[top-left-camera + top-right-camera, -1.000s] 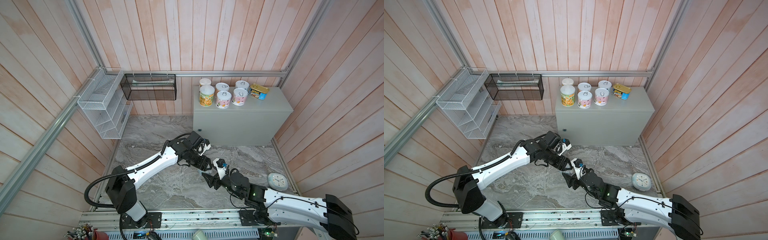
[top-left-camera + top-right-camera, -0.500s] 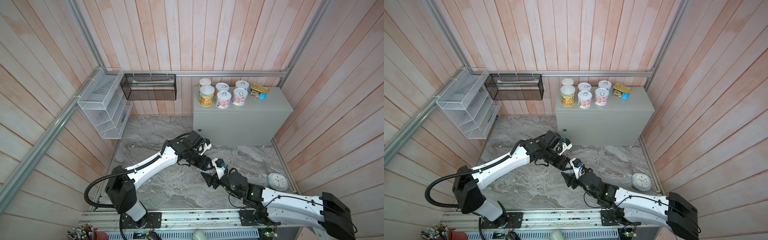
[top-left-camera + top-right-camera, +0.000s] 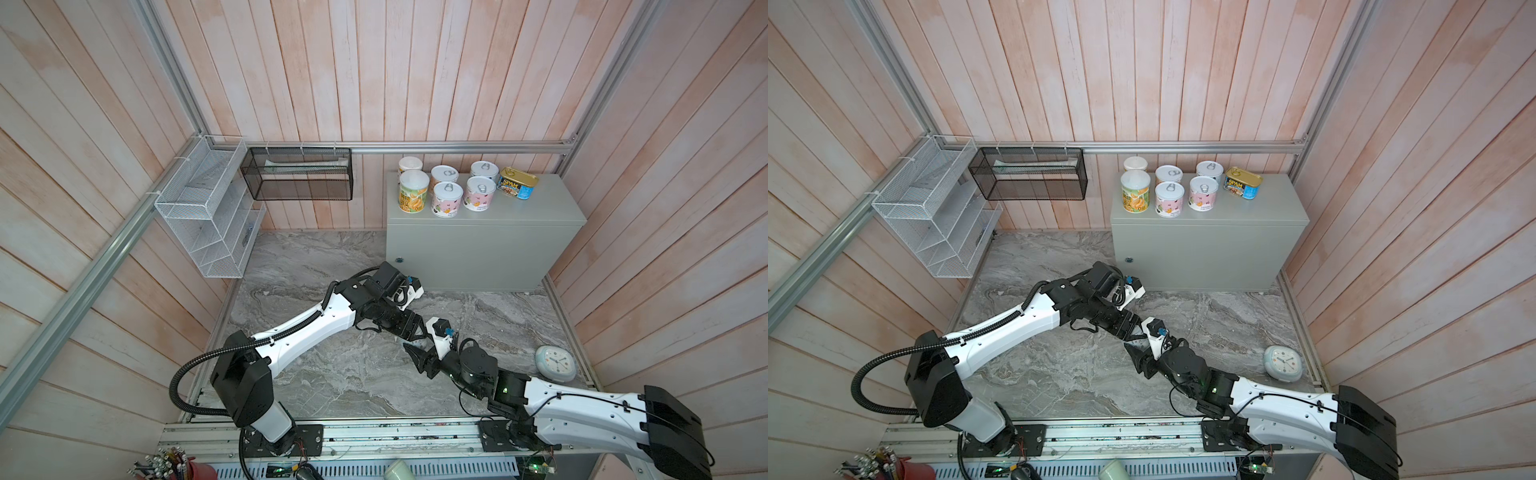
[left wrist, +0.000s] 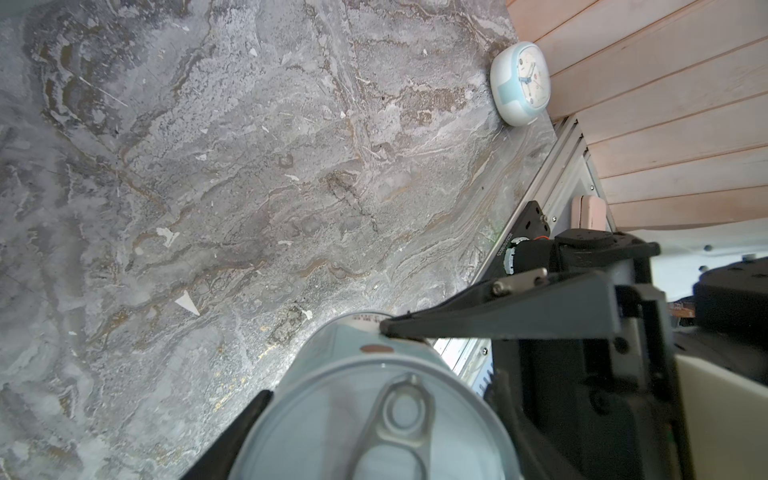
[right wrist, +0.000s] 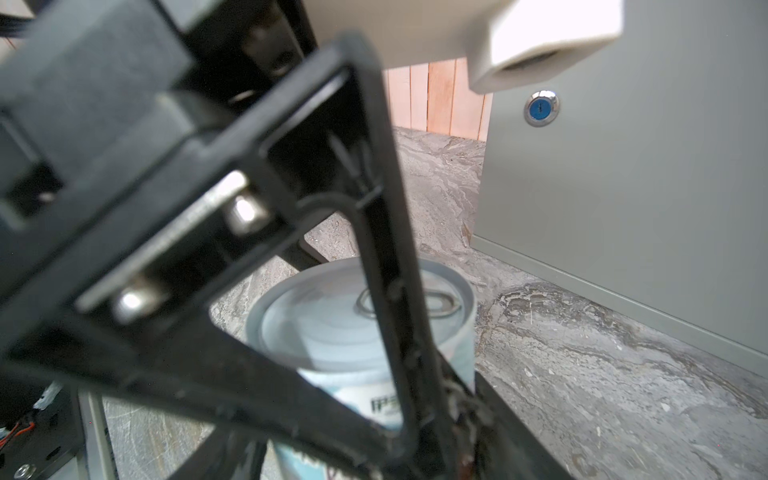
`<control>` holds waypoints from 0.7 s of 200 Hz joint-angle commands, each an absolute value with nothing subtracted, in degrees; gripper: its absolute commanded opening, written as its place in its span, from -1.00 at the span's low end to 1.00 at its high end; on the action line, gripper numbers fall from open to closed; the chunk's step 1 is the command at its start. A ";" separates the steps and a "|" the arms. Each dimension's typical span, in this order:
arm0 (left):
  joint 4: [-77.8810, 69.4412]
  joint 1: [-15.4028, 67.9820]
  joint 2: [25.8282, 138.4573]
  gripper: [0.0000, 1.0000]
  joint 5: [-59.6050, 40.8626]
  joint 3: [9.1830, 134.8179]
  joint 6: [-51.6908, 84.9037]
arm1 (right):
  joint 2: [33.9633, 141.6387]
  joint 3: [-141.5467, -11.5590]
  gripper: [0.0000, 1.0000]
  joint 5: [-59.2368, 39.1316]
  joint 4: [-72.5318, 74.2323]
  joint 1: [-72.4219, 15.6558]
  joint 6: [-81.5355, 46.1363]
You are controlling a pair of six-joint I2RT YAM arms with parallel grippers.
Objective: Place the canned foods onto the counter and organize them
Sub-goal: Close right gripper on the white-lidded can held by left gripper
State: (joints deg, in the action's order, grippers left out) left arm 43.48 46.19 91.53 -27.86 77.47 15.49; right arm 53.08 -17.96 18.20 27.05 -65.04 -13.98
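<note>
Seven cans (image 3: pixel 448 199) sit grouped on the counter (image 3: pixel 482 245), toward its left end. A mesh basket (image 3: pixel 297 174) on the wall left of the counter holds a long pale item (image 3: pixel 305 165). In front of the counter, the left gripper (image 4: pixel 324 361) clamps a blue can (image 4: pixel 374 419). The right gripper (image 3: pixel 420 355) crowds close, and whether it grips the can too cannot be told. A clock (image 3: pixel 555 363) lies nearby.

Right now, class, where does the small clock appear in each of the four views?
In a top view: clock low on the right, beside the wooden wall.
In a top view: clock low right, beside that wall.
Left wrist view: clock beside the wooden wall.
Right wrist view: not in it.
Shared landmark: the grey marble surface, in all four.
</note>
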 commanded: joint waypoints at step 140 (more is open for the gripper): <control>40.06 46.46 87.69 -0.15 -35.99 75.46 19.38 | 55.50 -18.19 0.56 23.03 34.58 -62.52 -16.28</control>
State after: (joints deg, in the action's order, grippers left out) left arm 40.69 45.47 90.85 -28.95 76.03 17.74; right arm 54.83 -16.67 17.56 32.27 -64.03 -15.94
